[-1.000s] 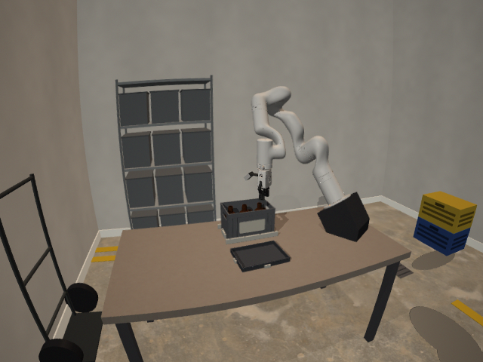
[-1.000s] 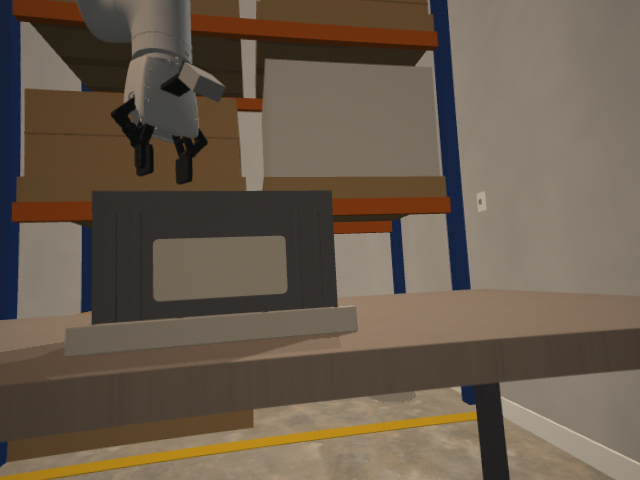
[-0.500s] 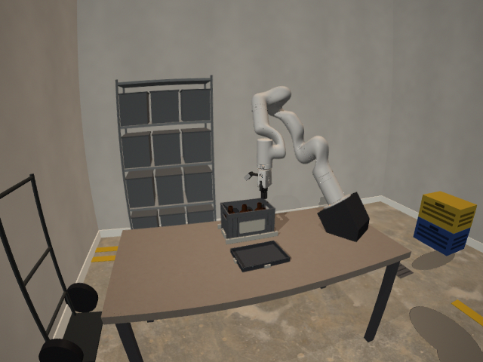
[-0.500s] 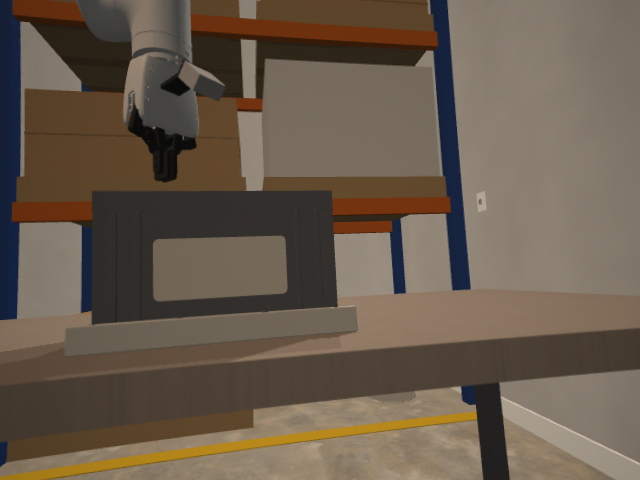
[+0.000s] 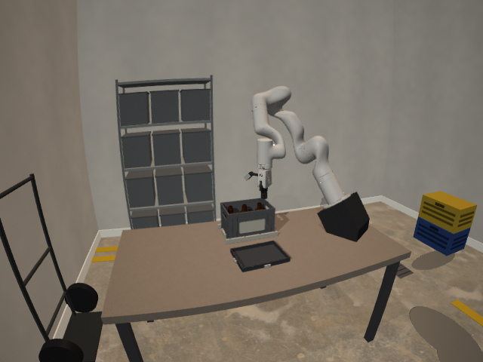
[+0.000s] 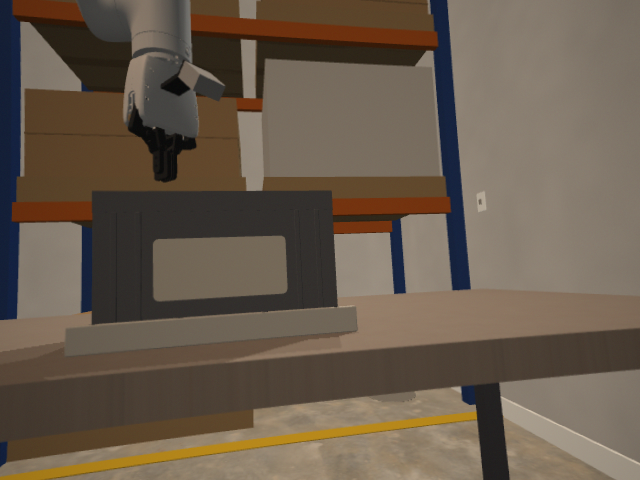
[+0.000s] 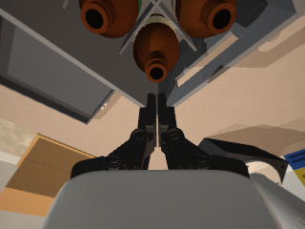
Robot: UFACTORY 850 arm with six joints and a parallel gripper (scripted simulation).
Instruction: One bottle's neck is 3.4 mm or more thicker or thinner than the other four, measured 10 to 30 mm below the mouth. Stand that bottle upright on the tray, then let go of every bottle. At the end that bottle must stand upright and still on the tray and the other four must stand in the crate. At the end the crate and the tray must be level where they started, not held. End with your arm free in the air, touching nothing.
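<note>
My gripper is clenched on nothing above the crate. The nearest bottle stands inside, at twelve o'clock of the fingertips in the wrist view. It is probably rigid, slippery and breakable; I should grasp its neck squarely.

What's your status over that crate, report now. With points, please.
Fingers (image 5: 263, 193) (image 6: 165, 178) shut, nothing held, above crate (image 5: 250, 225) (image 6: 217, 219) (image 7: 129, 88). Bottles upright inside, odd one not evident. Tray (image 5: 259, 255) (image 7: 45, 72) bears no bottle. Crate wall stands beside nearest bottle (image 7: 156, 48).
</note>
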